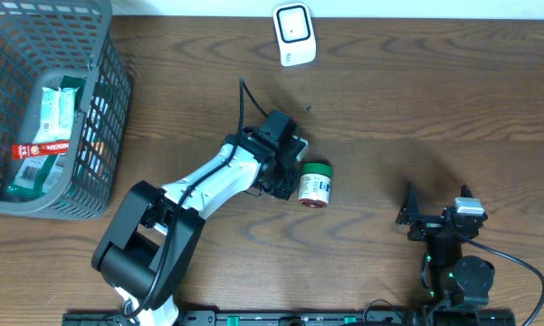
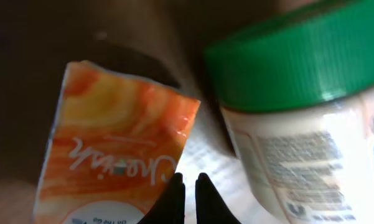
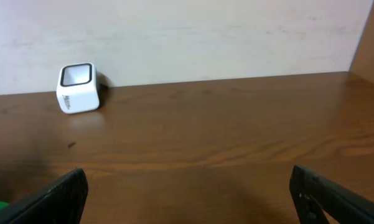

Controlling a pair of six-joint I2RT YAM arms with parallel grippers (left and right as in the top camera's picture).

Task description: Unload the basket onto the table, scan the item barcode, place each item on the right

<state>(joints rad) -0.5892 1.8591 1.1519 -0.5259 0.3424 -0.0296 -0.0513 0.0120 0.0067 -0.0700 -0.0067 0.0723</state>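
One jar (image 1: 314, 185), one packet (image 2: 118, 143), one scanner (image 1: 294, 33)

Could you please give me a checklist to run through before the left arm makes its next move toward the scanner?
1. Left gripper shut: ok.
2. Packet actually pinched: cannot tell; only its corner meets the fingertips.
3. Barcode on packet facing out: cannot tell; the wrist view shows only orange print.
4. Scanner in view, nothing between it and the left gripper: ok.
5. Jar out of the way: not ok; it lies on its side right beside the left gripper.
6. Right gripper open and parked apart: ok.
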